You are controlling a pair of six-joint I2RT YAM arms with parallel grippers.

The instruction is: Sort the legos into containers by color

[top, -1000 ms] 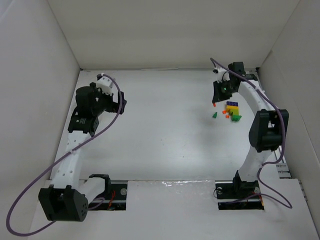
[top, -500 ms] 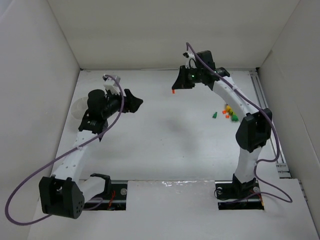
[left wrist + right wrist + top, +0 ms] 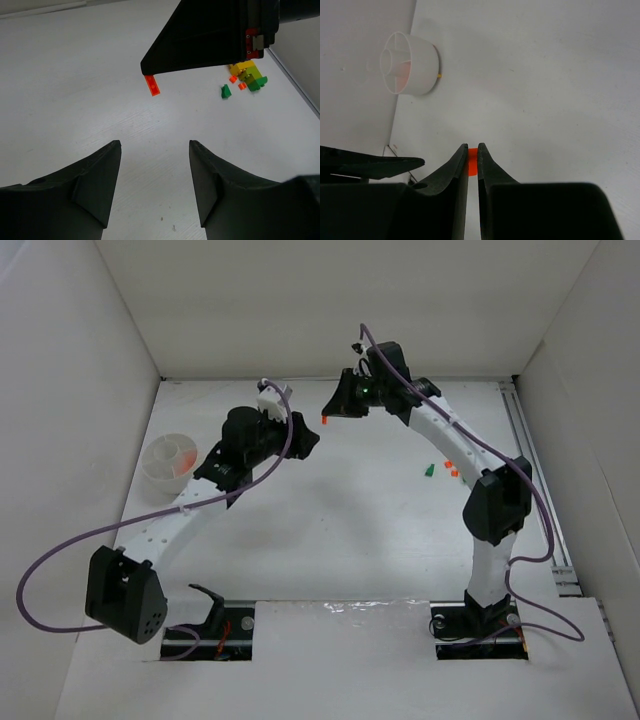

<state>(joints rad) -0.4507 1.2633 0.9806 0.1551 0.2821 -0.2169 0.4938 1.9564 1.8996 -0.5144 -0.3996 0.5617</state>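
Observation:
My right gripper (image 3: 328,415) is shut on a small orange lego (image 3: 325,421) and holds it in the air over the back middle of the table. The right wrist view shows that lego (image 3: 472,162) pinched between the fingertips. My left gripper (image 3: 312,440) is open and holds nothing, just left of and below the right one; its own view looks slightly down at the orange lego (image 3: 153,85). A loose pile of yellow, lime, green and orange legos (image 3: 247,75) lies at the far right. The white container (image 3: 150,475), a round divided bowl, stands at the left.
A green lego (image 3: 428,470) and two orange ones (image 3: 452,469) lie by the right arm, which hides most of the pile from above. A tiny yellow piece (image 3: 439,76) lies against the bowl's wall (image 3: 422,55). White walls enclose the table on three sides.
The right arm swung left from the pile to the back middle, carrying the orange lego. The left arm moved right, away from the bowl, and its jaws narrowed.

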